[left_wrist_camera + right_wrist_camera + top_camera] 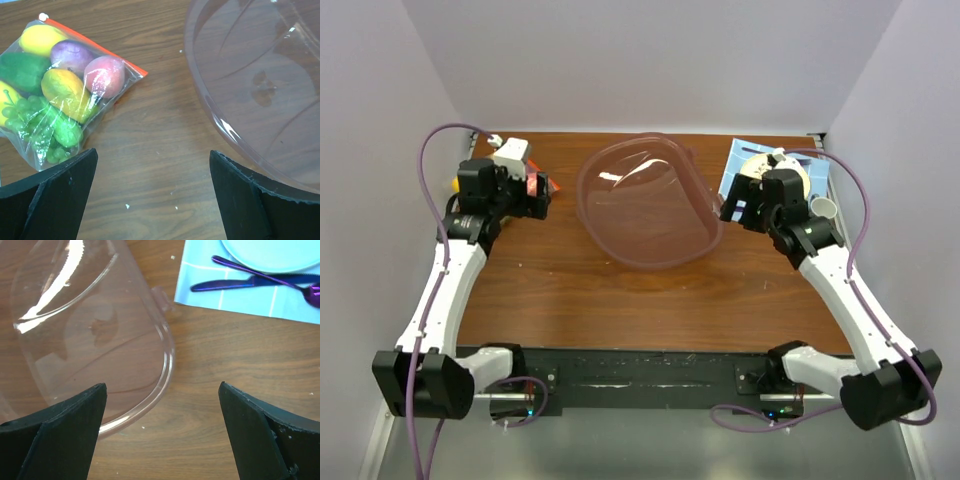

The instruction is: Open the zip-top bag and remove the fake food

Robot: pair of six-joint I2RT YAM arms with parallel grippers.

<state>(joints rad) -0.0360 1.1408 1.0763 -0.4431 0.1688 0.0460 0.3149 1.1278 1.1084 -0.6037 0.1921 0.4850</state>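
The table [165,125] is brown wood grain with a dull, lightly speckled finish. At the far left, the zip-top bag [60,90] is clear, crinkly, glossy plastic, and the fake food [104,75] inside looks like smooth plastic. The bowl [260,75] in the middle is clear pinkish plastic, shiny. At the far right, the pale blue placemat [240,297] may be cloth or paper; the purple knife [235,284] on it gleams like metal.

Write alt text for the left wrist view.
A zip-top bag packed with fake food lies on the wooden table at upper left, its orange-red zip strip toward a large clear bowl at right. The open left hand hovers over bare wood between them, holding nothing.
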